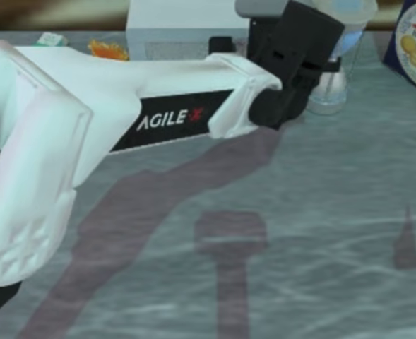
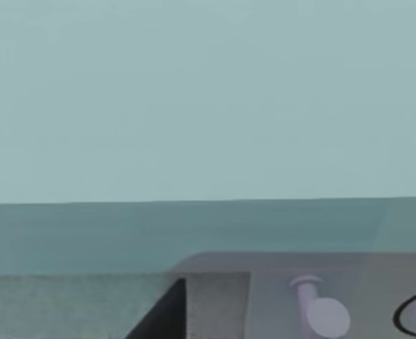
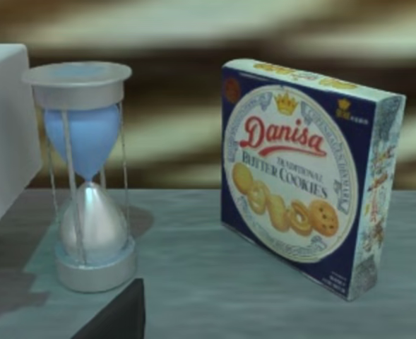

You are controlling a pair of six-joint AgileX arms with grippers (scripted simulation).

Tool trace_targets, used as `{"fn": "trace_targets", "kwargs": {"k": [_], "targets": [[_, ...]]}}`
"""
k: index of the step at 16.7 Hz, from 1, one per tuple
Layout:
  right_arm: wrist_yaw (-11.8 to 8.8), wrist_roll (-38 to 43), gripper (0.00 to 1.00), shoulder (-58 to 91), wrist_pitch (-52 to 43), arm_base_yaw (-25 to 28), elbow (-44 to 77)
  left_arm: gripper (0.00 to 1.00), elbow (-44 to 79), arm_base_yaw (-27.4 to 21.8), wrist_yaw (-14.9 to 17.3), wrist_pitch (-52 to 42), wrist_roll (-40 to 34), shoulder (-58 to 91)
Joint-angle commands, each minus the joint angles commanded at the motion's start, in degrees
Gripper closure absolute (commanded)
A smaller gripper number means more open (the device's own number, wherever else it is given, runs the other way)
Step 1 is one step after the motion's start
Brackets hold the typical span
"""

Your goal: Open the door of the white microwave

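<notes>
Grey-green marbled desk (image 1: 321, 212), matt, crossed by arm shadows; brown-and-cream blurred backdrop behind the far edge in the right wrist view.

At the far edge toward the left: a small green-and-white item (image 1: 51, 39) and something orange and frilly (image 1: 109, 49), both half hidden by the arm, not identifiable.

Left arm (image 1: 123, 113), glossy white with a black "AGILE X" band, stretched across the desk from the left edge to the far edge's middle. Left gripper (image 1: 292, 56), black and blocky, up against the front of the white microwave (image 1: 183, 28); fingertips covered by the wrist, so spread of the jaws cannot be told, nor any hold.

Microwave boxy, at the middle of the far edge, cut off by the top view's frame. The door (image 1: 176, 49) seen only as a speckled grey strip above the arm; open or closed not judgeable. Left wrist view: flat pale teal above, a speckled mesh patch, a round silver knob (image 2: 321, 314).

Just beside the microwave on its right: hourglass (image 3: 87, 176), silver caps, thin rods, blue upper bulb, silvery lower bulb, upright.

Near the far right corner: Danisa cookie box (image 3: 306, 176), navy, flat, standing upright, well apart from the hourglass.

Right arm not visible in the top view; only a dark corner in its own wrist view.
</notes>
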Motion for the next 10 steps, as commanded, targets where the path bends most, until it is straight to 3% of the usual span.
{"fn": "trace_targets", "kwargs": {"k": [2, 3, 10], "targets": [[0.00, 0.00, 0.00, 0.00, 0.00, 0.00, 0.00, 0.98, 0.00, 0.00, 0.00, 0.00, 0.00, 0.00], [0.00, 0.00, 0.00, 0.00, 0.00, 0.00, 0.00, 1.00, 0.00, 0.00, 0.00, 0.00, 0.00, 0.00], [0.00, 0.00, 0.00, 0.00, 0.00, 0.00, 0.00, 1.00, 0.00, 0.00, 0.00, 0.00, 0.00, 0.00]]}}
